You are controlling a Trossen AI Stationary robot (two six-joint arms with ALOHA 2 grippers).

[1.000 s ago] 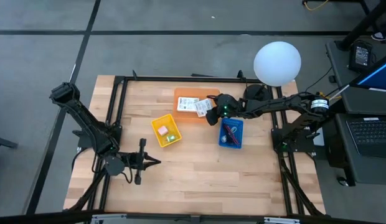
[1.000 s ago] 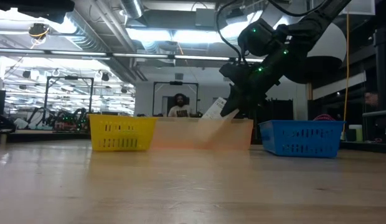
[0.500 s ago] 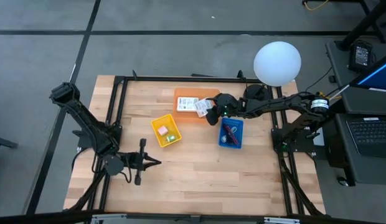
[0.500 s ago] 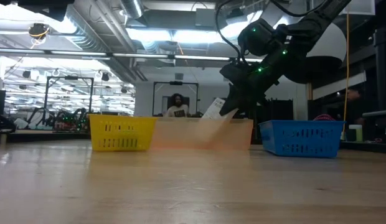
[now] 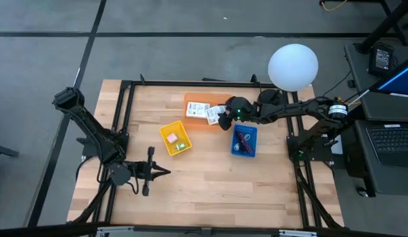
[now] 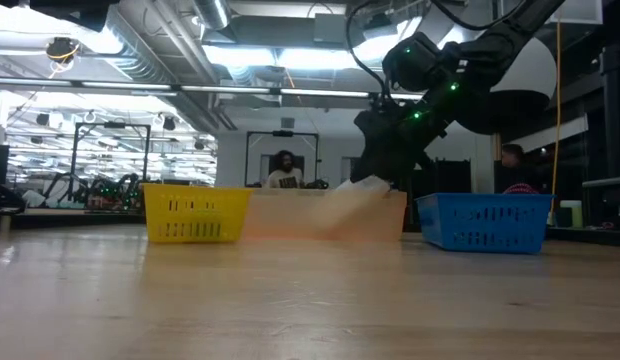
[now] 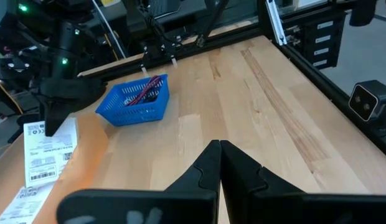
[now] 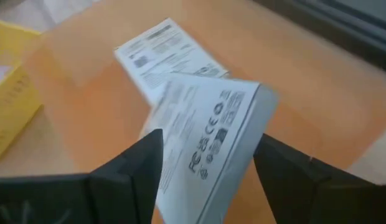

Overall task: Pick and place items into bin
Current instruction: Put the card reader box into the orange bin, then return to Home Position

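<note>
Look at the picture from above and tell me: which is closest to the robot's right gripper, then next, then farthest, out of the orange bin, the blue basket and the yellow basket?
From the right gripper:
1. Orange bin: the gripper hangs over its right end.
2. Blue basket: just below and right of it in the picture.
3. Yellow basket: off to the left, past the orange bin's lower corner.

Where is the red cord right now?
In the high view, the red cord lies inside the blue bin, right of the yellow bin and just in front of the orange bin.
</note>
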